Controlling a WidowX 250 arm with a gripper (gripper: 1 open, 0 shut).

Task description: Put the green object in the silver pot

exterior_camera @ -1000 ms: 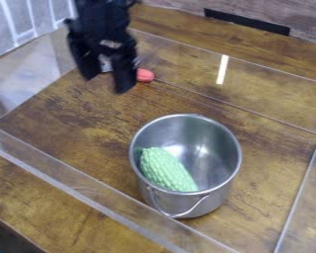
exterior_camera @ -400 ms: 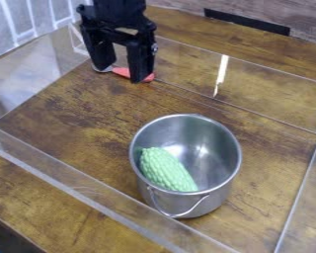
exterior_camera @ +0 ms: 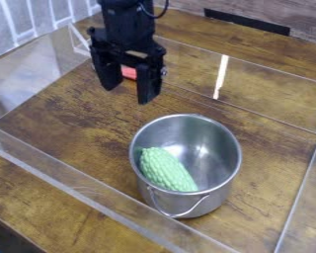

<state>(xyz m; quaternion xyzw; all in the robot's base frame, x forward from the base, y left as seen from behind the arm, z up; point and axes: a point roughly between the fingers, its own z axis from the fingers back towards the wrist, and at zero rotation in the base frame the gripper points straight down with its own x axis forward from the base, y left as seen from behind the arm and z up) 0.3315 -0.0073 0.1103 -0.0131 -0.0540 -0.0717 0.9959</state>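
Observation:
The green object [exterior_camera: 166, 170], light green and bumpy, lies inside the silver pot [exterior_camera: 213, 143], against its near-left wall. The pot stands upright on the wooden table at lower centre, its wire handle [exterior_camera: 182, 209] hanging at the front. My black gripper [exterior_camera: 126, 91] points down over the table, up and to the left of the pot and apart from it. It is open, with nothing held between its fingers [exterior_camera: 145, 91].
A small red object [exterior_camera: 126, 72] shows on the table behind the gripper's fingers. Clear plastic walls [exterior_camera: 68, 183] fence the wooden surface at the front, left and right. A black bar [exterior_camera: 247, 20] lies at the back.
The gripper has moved right and nearer across the table, toward the pot, staying open. It now stands in front of the red object. The pot and green object have not moved.

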